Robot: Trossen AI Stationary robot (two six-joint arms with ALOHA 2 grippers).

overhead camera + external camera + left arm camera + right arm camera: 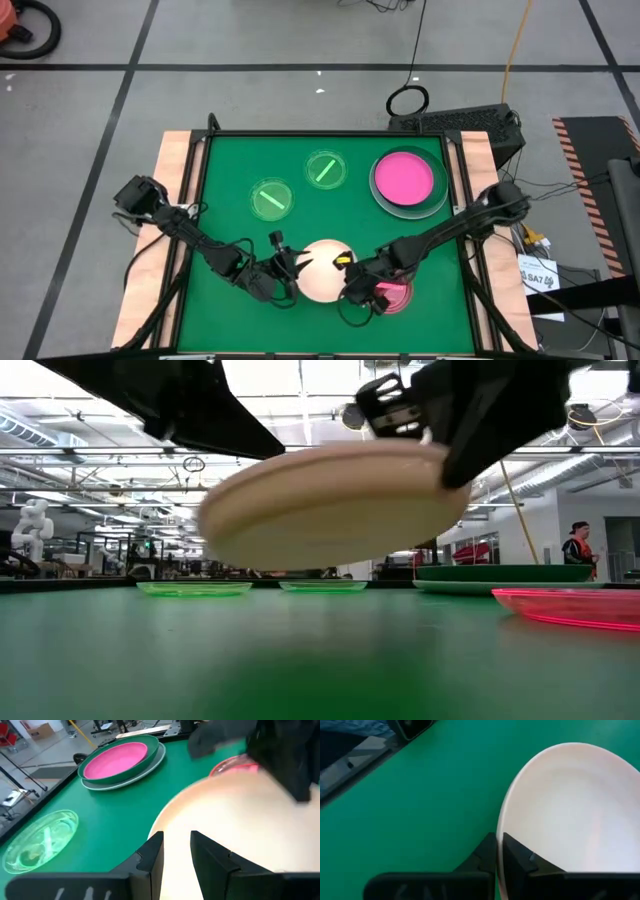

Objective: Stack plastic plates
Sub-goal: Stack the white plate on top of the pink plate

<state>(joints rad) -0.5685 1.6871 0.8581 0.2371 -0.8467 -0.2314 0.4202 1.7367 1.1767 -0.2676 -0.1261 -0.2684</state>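
The cream plate (322, 272) is off the green mat near the table's near edge and tilted in the low view (330, 505). My right gripper (350, 272) is shut on its right rim. My left gripper (283, 268) is open at the plate's left rim, fingers apart over the cream surface (175, 852). A small translucent pink plate (395, 295) lies flat on the mat below the right gripper. The magenta plate (405, 177) lies in the dark green plate (438, 200), far right. Two small green striped plates (272, 198) (325, 168) lie flat on the mat. My right gripper pinches the cream plate's rim (504, 832) between its two fingers, one on the upper face and one beneath, coming from the table's right side. The plate is lifted clear of the mat and tilted (330, 505). My left gripper: I cannot tell whether its open fingers (152, 852) touch the plate's left rim.
Wooden rails (180, 170) border the green mat on the left and right. There is bare mat (230, 160) at the far left and between the small green plates and the near edge. A person (578, 550) stands far off in the room behind.
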